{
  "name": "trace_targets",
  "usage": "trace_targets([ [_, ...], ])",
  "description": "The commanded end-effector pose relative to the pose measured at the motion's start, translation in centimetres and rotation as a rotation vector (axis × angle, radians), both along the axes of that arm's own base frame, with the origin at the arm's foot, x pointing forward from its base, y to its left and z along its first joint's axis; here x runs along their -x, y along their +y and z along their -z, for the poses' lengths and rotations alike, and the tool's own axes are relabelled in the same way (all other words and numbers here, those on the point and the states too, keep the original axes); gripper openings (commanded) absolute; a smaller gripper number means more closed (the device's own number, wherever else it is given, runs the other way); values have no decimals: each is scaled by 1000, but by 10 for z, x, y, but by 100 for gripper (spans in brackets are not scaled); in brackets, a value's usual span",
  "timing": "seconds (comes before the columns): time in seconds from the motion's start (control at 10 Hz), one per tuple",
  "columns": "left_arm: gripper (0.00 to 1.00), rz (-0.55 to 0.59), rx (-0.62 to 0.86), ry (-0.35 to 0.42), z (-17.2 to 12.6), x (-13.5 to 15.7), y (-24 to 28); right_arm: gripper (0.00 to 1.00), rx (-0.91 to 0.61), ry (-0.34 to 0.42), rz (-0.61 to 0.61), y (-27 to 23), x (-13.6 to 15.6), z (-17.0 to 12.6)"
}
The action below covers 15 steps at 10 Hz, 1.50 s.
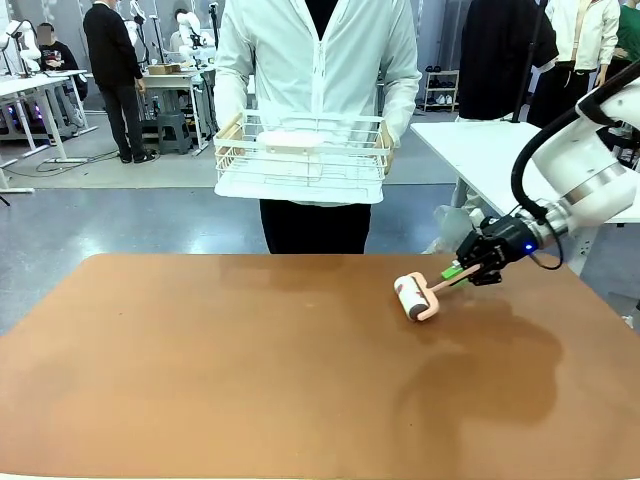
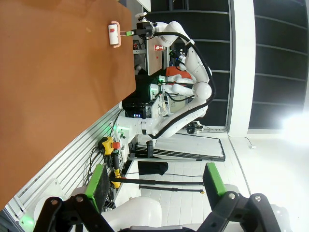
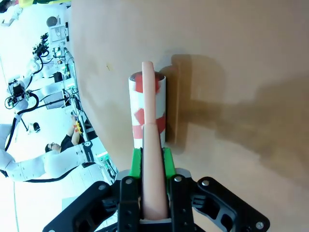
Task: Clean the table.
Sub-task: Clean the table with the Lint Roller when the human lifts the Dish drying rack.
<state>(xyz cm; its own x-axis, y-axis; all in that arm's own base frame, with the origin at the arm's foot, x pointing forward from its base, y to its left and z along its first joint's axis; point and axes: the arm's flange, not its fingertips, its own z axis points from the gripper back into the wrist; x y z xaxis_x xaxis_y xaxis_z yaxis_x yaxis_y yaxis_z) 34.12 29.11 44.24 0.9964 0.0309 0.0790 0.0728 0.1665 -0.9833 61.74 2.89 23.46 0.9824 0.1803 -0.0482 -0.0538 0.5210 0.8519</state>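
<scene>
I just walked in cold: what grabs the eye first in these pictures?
The right gripper is shut on the pink handle of a lint roller whose roll rests on the reddish-brown table, right of its middle. Across the table a person holds a white wire basket. The left gripper hangs open beyond the table's edge.

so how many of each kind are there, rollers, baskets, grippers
pink-handled lint roller with white and red roll: 1
white wire basket: 1
black green-padded grippers: 2, left gripper, right gripper
total: 4
</scene>
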Motion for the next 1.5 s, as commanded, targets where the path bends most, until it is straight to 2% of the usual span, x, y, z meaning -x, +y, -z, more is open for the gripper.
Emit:
trace_targets([
  [0.0, 100, -1, -5, 7, -4, 6, 1, 21, 17, 51, 3, 24, 30, 10],
  [0.2, 100, -1, -5, 7, -4, 6, 1, 21, -14, 66, 18, 64, 47, 6],
  [0.5, 100, -1, -5, 7, -4, 6, 1, 21, -50, 11, 38, 89, 61, -26],
  [0.7, 100, -1, -5, 7, -4, 6, 1, 21, -96, -26, 85, 85, 56, -68],
  [1.0, 100, -1, -5, 7, -4, 6, 1, 21, -79, -97, 164, 58, 54, -125],
  [1.4, 100, -1, -5, 7, -4, 6, 1, 21, -67, -121, 217, 37, 54, -141],
])
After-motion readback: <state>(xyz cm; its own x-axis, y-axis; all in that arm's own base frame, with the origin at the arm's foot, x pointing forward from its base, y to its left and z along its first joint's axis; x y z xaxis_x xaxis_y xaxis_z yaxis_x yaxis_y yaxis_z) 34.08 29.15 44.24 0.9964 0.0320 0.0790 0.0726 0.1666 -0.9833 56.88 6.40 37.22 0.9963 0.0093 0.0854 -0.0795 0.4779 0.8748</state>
